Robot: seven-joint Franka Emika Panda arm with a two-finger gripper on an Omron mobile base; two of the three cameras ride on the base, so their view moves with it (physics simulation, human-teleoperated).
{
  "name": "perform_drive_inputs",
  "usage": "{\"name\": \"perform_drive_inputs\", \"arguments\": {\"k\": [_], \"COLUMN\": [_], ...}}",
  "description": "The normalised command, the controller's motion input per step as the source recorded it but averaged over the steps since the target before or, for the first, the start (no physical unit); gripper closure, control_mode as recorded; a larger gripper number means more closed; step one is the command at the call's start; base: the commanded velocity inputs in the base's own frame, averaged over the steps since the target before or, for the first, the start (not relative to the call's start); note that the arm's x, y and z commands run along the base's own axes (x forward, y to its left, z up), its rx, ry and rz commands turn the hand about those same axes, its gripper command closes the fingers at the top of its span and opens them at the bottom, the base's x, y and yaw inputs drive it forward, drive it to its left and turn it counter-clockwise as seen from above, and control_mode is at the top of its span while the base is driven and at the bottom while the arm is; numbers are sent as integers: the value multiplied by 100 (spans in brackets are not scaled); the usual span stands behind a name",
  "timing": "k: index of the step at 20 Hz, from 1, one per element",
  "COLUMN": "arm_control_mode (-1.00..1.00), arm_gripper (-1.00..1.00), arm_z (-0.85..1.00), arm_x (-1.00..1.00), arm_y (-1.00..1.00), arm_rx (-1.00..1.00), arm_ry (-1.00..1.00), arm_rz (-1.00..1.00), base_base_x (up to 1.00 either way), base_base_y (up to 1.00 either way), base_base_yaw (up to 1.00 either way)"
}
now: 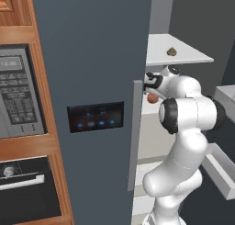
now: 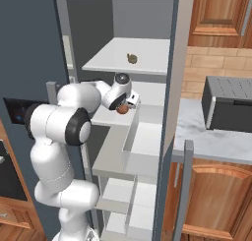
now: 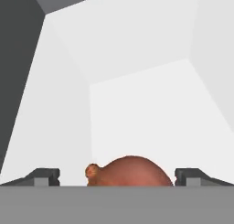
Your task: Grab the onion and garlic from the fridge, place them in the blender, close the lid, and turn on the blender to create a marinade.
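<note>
Pincer (image 3: 117, 177) jaws stand wide apart inside the fridge (image 1: 96, 59), one dark fingertip (image 3: 43, 176) at nine o'clock of the onion (image 3: 130, 171) and the other at three o'clock, neither clearly touching it. Between them the reddish-brown onion sits on the pale shelf floor, its little nub pointing toward nine o'clock in the hand view. From the right base view the onion (image 2: 122, 108) shows just under the white hand, at the front of a middle shelf (image 2: 147, 95). From the left base view it (image 1: 152, 98) peeks out just past the edge of the dark door, at six o'clock from the hand.

One shelf up (image 2: 142, 53), a small brownish lump (image 2: 131, 58) lies alone, well apart from the onion, at about twelve o'clock of it. Microwave (image 1: 16, 91) and oven (image 1: 25, 192) sit in wood framing at nine o'clock of the fridge's black touch panel (image 1: 95, 116). A dark toaster oven (image 2: 229, 105) rests on the counter (image 2: 206, 136) at three o'clock.
</note>
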Motion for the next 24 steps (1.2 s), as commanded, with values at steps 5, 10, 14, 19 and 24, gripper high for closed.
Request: {"name": "perform_drive_inputs", "arguments": {"k": [5, 10, 14, 19, 24], "arm_control_mode": [-100, -100, -100, -100, -100], "arm_gripper": [-100, -100, -100, 100, 100], "arm_z": [-42, -46, -33, -43, -43], "arm_x": [4, -41, -15, -1, -23], "arm_y": [-1, 8, 0, 2, 5], "arm_rx": [0, 0, 0, 0, 0], "arm_ry": [1, 0, 0, 4, 4], "arm_rz": [1, 6, 5, 4, 3], "base_base_x": [0, 0, 0, 0, 0], "base_base_y": [0, 0, 0, 0, 0], "base_base_yaw": [0, 0, 0, 0, 0]}}
